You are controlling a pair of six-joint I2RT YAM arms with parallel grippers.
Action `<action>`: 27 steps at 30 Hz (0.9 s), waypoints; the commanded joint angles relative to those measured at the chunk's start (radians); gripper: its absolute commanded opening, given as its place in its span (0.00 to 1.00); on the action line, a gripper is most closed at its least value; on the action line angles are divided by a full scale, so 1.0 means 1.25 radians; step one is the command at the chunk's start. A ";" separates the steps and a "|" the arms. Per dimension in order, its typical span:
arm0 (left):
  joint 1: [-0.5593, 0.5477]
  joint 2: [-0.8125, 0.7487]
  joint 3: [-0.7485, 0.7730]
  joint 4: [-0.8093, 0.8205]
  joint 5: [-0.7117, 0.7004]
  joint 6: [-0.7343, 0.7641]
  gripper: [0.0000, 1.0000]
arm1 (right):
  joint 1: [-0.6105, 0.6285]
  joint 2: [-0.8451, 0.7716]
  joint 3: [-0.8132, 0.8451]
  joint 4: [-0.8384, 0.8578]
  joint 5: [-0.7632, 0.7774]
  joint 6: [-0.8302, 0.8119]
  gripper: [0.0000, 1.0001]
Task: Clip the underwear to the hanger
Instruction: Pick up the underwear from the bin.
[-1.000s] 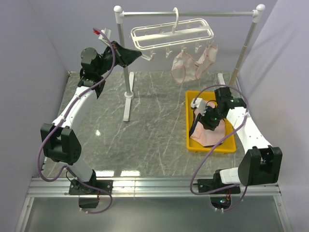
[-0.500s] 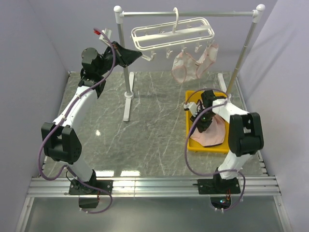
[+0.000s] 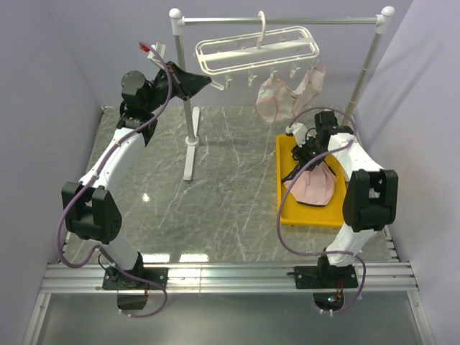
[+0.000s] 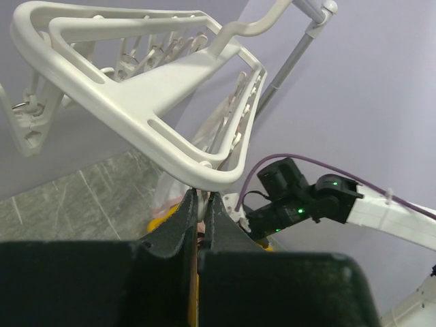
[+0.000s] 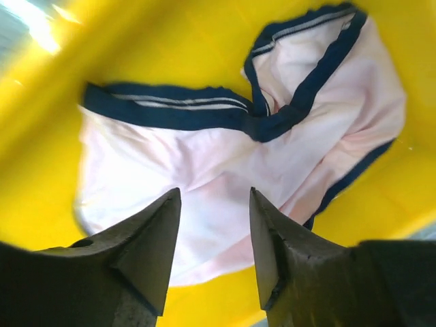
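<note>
The white hanger (image 3: 255,49) hangs by its hook from the grey rail. One pale pink pair of underwear (image 3: 273,100) dangles from clips at its right end. My left gripper (image 3: 203,81) sits at the hanger's left end; in the left wrist view its fingers (image 4: 202,195) are shut on a thin white clip under the hanger frame (image 4: 136,88). My right gripper (image 3: 305,147) is open and empty above pink underwear with navy trim (image 3: 316,183) in the yellow tray. In the right wrist view the gripper (image 5: 213,194) hovers over that underwear (image 5: 204,150), not touching it.
The yellow tray (image 3: 282,187) lies at the right of the marble table, its wall also in the right wrist view (image 5: 170,41). The grey rail stand (image 3: 190,108) with white ball ends spans the back. Purple walls close in left, back and right.
My right arm has swung from the tray's near part toward its far end, the gripper now open above the trimmed underwear. The left arm and hanger have not moved.
</note>
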 commanded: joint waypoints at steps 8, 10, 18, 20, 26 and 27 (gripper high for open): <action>0.005 0.000 0.035 0.042 0.006 -0.011 0.00 | 0.042 -0.114 -0.107 0.025 0.026 0.394 0.54; 0.005 0.000 0.032 0.043 0.007 -0.011 0.00 | 0.058 -0.139 -0.157 0.059 0.032 0.402 0.56; 0.005 0.000 0.022 0.049 0.007 -0.011 0.00 | 0.125 -0.169 -0.219 0.154 0.078 0.409 0.71; 0.005 0.002 0.024 0.050 0.008 -0.014 0.00 | 0.148 -0.163 -0.242 0.187 0.100 0.400 0.75; 0.005 0.008 0.028 0.055 0.008 -0.016 0.00 | 0.163 -0.091 -0.258 0.231 0.127 0.377 0.77; 0.005 0.009 0.028 0.054 0.008 -0.016 0.00 | 0.164 -0.086 -0.261 0.238 0.126 0.376 0.78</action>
